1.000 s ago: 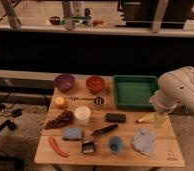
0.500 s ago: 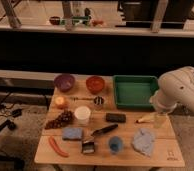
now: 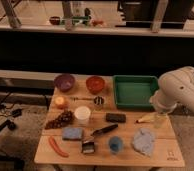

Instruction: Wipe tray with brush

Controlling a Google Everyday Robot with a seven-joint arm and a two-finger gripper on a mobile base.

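Setting: cluttered wooden table [image 3: 157,156], dark room behind.
Pincer: my pincer [image 3: 160,119] hangs over the table's edge, jaws apart, nothing held.
Brush: the brush [image 3: 101,134] lies flat, well apart from my pincer, toward the near edge.
Tray: the green tray [image 3: 134,94] sits just beside my pincer, farther back.
Progress: nothing done; pickup and wiping remain.
Change: none since a half-second ago.

The robot arm [image 3: 182,90] was built of bulky, rounded, cream-white segments with smooth shells, joined like thick elbows. Its pale, slim pincer [image 3: 160,119] hung at the arm's lower end, jaws apart, above the right side of the tabletop [image 3: 165,150].
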